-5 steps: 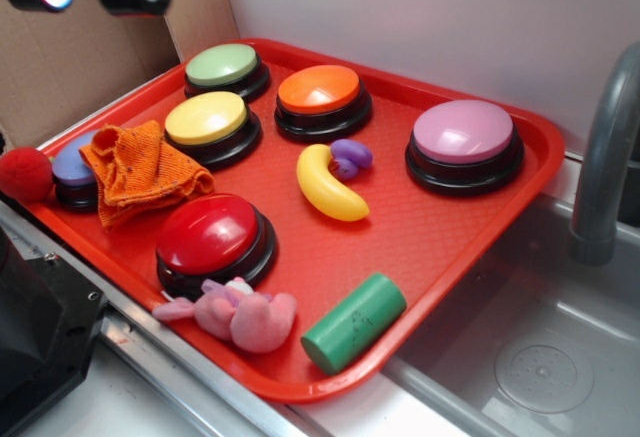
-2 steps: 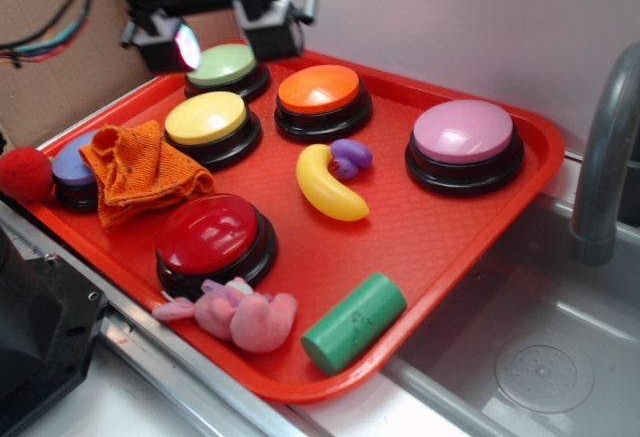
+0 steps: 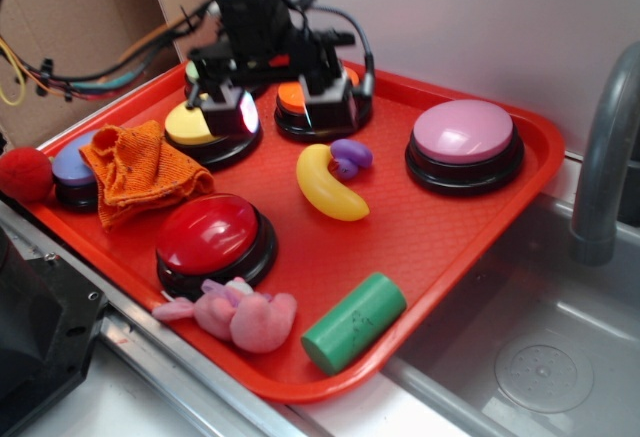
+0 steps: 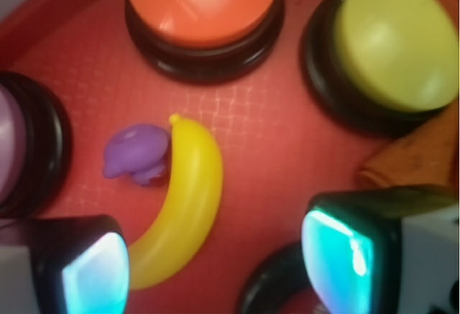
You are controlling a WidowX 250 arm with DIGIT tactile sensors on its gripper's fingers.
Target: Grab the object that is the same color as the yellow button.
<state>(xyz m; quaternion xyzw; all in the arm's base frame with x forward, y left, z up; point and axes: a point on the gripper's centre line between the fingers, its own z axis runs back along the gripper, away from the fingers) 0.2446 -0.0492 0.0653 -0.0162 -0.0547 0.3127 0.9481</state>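
The yellow toy banana (image 3: 328, 185) lies in the middle of the red tray (image 3: 420, 237), touching a small purple toy (image 3: 350, 156). In the wrist view the banana (image 4: 183, 195) curves down toward the left finger pad (image 4: 97, 274). The pale-yellow button (image 3: 192, 125) on its black base sits at the back left and is partly hidden by the gripper; it shows in the wrist view (image 4: 392, 41) at the top right. My gripper (image 3: 280, 109) is open and empty, hovering above the tray between the yellow and orange buttons, behind the banana.
An orange button (image 3: 292, 97), pink button (image 3: 463, 132), red button (image 3: 210, 235), green cylinder (image 3: 354, 322), orange cloth (image 3: 135, 169), pink plush toy (image 3: 240, 312) and a red ball (image 3: 24, 173) lie around. A sink and grey faucet (image 3: 605, 157) are at the right.
The gripper has come from the top left down and rightward over the tray, now covering the green button and parts of the yellow and orange buttons. The objects have not moved.
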